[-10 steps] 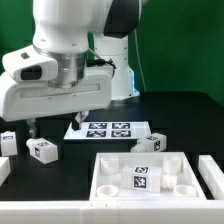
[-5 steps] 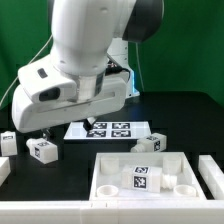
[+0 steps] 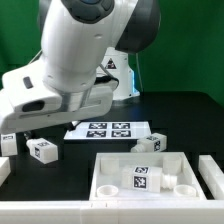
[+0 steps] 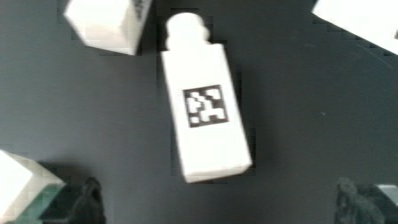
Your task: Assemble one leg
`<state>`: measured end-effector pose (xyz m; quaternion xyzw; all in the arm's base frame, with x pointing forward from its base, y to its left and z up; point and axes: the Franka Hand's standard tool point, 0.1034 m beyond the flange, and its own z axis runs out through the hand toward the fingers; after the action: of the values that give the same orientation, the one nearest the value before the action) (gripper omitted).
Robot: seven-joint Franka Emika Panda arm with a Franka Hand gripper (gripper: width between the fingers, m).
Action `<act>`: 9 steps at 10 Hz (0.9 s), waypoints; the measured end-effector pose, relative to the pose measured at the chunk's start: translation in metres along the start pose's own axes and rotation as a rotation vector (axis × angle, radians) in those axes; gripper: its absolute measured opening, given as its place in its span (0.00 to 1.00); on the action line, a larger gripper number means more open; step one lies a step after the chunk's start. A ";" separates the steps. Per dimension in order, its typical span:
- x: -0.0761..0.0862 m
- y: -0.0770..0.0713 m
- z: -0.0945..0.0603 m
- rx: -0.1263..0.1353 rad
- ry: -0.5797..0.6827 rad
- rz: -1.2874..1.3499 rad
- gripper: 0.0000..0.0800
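In the wrist view a white leg [image 4: 206,110] lies flat on the black table, tag face up, with a narrow peg at one end. My gripper [image 4: 222,203] is open and empty above it. Its dark fingertips [image 4: 71,200] stand wide apart, past the leg's plain end, and do not touch it. In the exterior view the gripper's fingertips show below the arm's white body, which hangs over the table's left part. There two small tagged legs [image 3: 42,150] [image 3: 8,141] lie. I cannot tell which leg the wrist view shows.
The large white rimmed panel [image 3: 108,166] lies at the front, with another leg [image 3: 148,144] behind it. The marker board [image 3: 110,129] lies mid-table. White pieces sit at the left edge [image 3: 5,170] and right edge [image 3: 212,175]. More white pieces flank the leg [image 4: 107,22] [image 4: 365,20] [image 4: 18,185].
The arm has swung and tilted toward the exterior view's left, and its body now looms larger over the left legs. The parts on the table have not moved.
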<state>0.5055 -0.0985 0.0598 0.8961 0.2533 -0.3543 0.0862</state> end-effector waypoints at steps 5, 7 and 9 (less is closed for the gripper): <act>0.010 0.001 0.012 0.026 -0.148 -0.028 0.81; 0.008 0.023 0.017 0.010 -0.111 0.001 0.81; 0.004 0.032 0.025 0.014 -0.110 0.017 0.81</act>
<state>0.5091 -0.1329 0.0380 0.8779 0.2383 -0.4040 0.0967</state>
